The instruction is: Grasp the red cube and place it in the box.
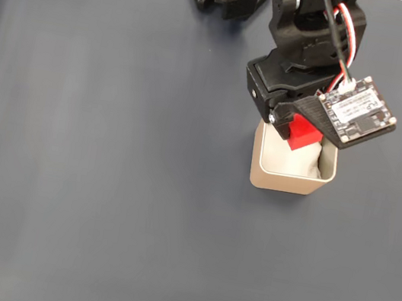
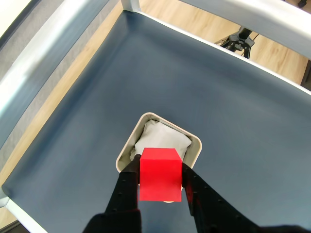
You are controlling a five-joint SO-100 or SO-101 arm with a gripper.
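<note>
My gripper (image 2: 160, 187) is clamped on the red cube (image 2: 160, 174), carried above the box (image 2: 194, 145), near its edge closest to the wrist camera. Padding (image 2: 160, 138) lies beyond. Best move: shift toward the centre, lower, then release over the lining, clear of the walls.

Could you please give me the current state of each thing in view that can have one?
red cube: clamped between the jaws, held above the box, not yet released.
box: upright on the dark table, open at the top, white padding inside, no cube in it yet.
gripper: shut on the red cube, poised over the box opening.
</note>
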